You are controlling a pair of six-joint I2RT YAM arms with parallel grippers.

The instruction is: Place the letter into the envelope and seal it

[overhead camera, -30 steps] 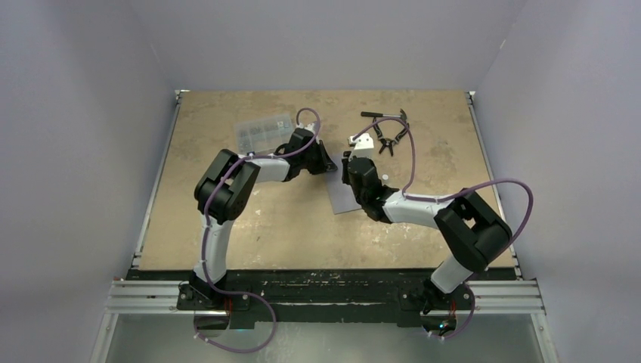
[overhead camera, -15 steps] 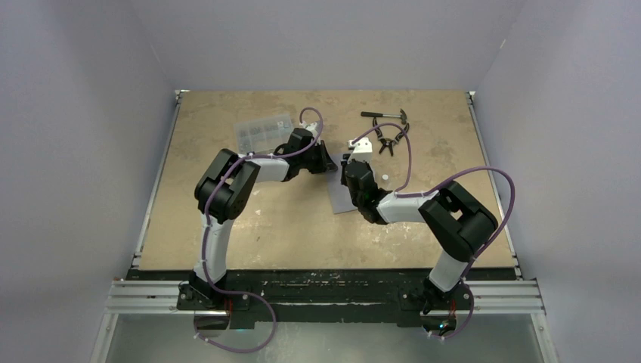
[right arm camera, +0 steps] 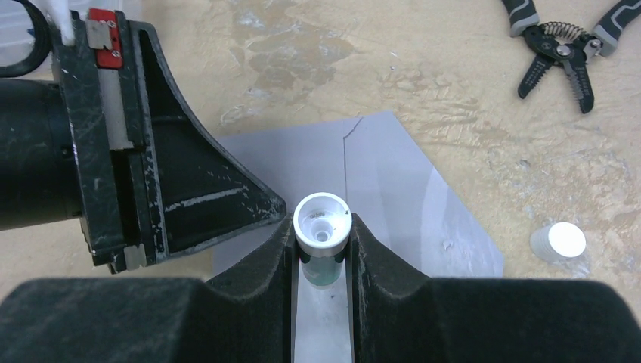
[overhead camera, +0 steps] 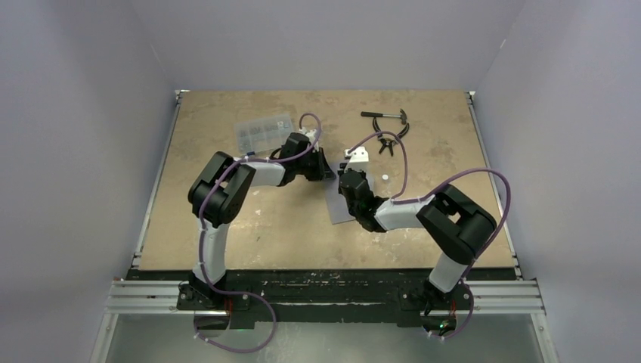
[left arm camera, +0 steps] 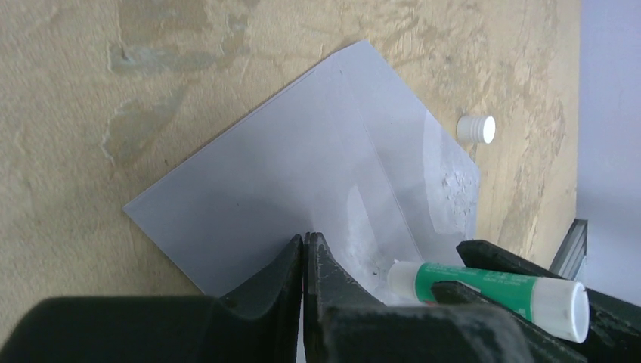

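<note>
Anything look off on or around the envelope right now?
The glue stick is uncapped; its white cap lies loose on the table beside the envelope. Near that corner the envelope carries a rough whitish patch, glue residue or scuffed paper; I cannot tell which.

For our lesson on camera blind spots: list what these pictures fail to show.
The letter: in no view; possibly inside the envelope, cannot tell.
Tip of the glue stick: right wrist view, hidden by its own body and the right tool.
Much of the envelope: top view, covered by the right arm.
</note>
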